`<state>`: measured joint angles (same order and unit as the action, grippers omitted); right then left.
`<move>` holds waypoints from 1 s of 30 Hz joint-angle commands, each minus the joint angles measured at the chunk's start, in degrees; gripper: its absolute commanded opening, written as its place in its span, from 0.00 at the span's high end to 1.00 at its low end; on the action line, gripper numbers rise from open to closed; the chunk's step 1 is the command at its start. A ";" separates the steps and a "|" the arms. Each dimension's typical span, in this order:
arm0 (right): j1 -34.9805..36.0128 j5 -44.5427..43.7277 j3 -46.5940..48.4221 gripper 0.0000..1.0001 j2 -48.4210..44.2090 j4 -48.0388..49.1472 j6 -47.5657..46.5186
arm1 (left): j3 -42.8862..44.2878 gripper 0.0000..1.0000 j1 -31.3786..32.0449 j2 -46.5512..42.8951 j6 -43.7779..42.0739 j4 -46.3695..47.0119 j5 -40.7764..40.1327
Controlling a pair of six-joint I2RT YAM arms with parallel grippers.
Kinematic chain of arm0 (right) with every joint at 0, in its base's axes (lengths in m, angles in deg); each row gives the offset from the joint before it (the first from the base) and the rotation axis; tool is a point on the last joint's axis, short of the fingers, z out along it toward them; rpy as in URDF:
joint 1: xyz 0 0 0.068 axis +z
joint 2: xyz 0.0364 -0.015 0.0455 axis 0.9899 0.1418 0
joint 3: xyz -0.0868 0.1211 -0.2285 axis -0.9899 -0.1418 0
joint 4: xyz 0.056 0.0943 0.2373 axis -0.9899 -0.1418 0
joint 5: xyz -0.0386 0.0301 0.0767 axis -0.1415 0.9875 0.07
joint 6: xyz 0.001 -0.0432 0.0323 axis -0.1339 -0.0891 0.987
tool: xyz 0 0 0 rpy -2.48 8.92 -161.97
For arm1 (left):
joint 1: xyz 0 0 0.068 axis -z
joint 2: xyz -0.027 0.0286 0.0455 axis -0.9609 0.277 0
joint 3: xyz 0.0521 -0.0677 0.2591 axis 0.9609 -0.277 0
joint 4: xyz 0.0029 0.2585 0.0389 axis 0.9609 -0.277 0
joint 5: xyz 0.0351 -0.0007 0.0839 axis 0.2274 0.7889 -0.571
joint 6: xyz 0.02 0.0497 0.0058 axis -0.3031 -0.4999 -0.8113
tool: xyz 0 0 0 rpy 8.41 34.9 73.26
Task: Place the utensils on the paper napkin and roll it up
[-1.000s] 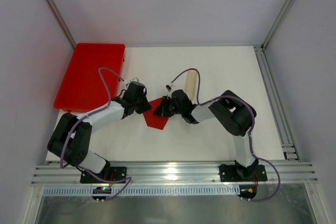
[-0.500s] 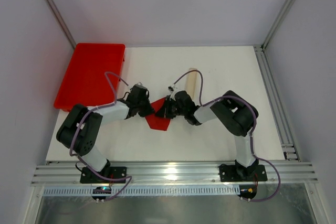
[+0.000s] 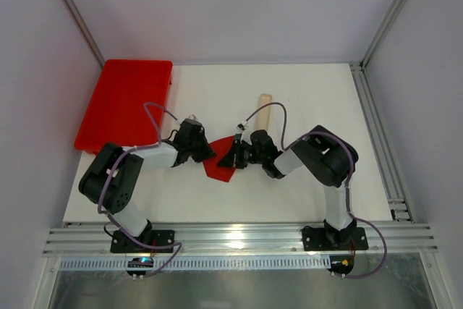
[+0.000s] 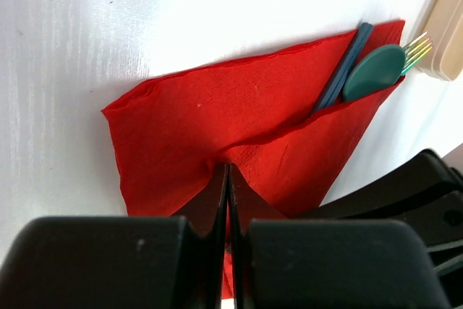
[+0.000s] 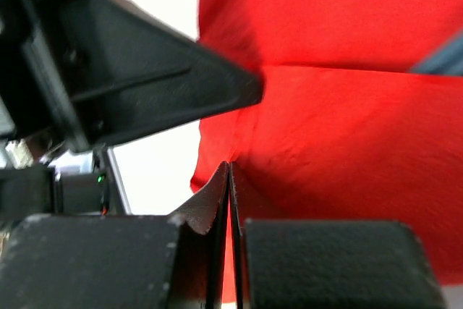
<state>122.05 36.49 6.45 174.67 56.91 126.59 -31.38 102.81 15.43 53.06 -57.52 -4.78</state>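
The red paper napkin point(image 3: 219, 167) lies folded on the white table between my two grippers. In the left wrist view the napkin point(image 4: 217, 121) has a flap folded over the teal utensils point(image 4: 372, 72), whose spoon bowl, fork tines and a dark handle stick out at its upper right. My left gripper point(image 4: 228, 171) is shut on a fold of the napkin; it shows from above point(image 3: 207, 153) at the napkin's left. My right gripper point(image 5: 228, 171) is shut on the napkin point(image 5: 340, 157) from the right point(image 3: 230, 155).
A big red plastic tray point(image 3: 124, 103) sits at the back left. A pale beige flat strip point(image 3: 263, 112) lies behind the right gripper; its end shows in the left wrist view point(image 4: 447, 27). The left gripper's black body point(image 5: 108, 56) is close in front of the right wrist camera.
Both grippers moved slightly right with the napkin. The left arm's elbow moved slightly inward to the right. The beige strip is slightly more covered now.
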 commanded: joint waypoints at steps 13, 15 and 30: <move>1.98 6.58 -3.68 0.96 -2.75 5.95 -0.64 | -1.89 1.00 -0.32 2.66 -0.78 0.35 -0.67; 1.98 6.14 -3.68 0.96 -2.74 5.08 -0.73 | -1.98 1.00 -0.32 2.84 -0.78 0.44 -0.58; 3.12 4.82 -8.24 0.96 0.60 11.75 4.99 | -1.45 1.00 -0.50 4.24 -1.05 0.44 -0.41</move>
<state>124.46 42.02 -0.81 174.50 65.07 131.05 -31.77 102.65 16.88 53.25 -53.61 -3.09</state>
